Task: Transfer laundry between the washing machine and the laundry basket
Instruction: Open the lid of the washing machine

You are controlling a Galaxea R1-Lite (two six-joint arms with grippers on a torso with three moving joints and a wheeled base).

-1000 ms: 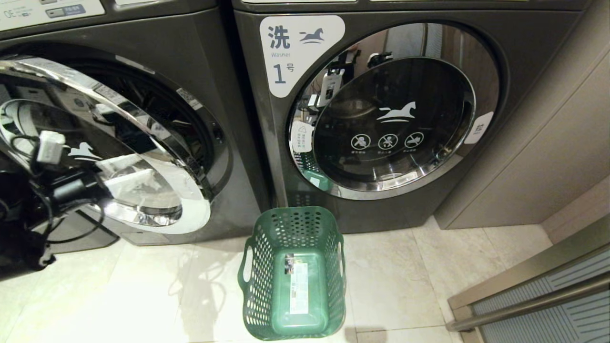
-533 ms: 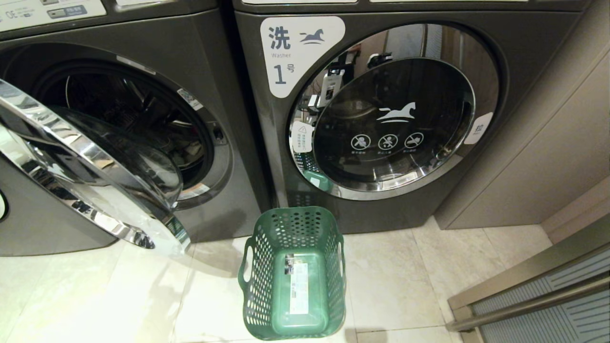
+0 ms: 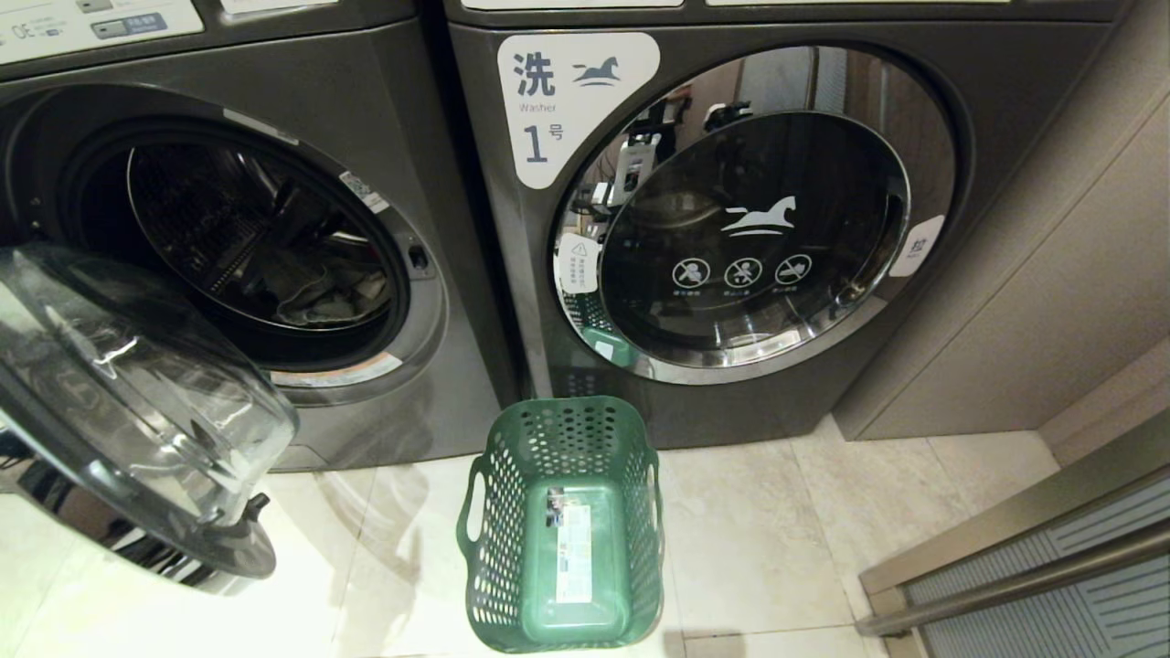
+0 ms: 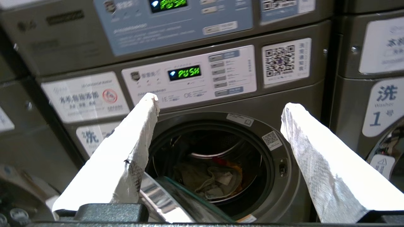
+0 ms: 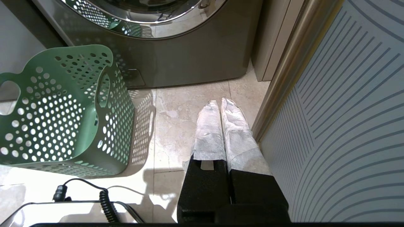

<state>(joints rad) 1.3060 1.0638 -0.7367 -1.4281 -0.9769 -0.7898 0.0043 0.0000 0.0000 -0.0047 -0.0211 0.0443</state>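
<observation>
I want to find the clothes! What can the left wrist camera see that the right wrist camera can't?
Only the left wrist view shows the open washing machine, the laundry in its drum, a green "PUSH" display, and the open left end effector. Only the right wrist view shows the green laundry basket, with nothing visible inside, the tiled floor, and the shut right end effector. Both show the neighbouring machine.

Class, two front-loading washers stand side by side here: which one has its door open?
The left washing machine: its glass door hangs open with laundry inside; the washer labelled 1 is shut.
</observation>
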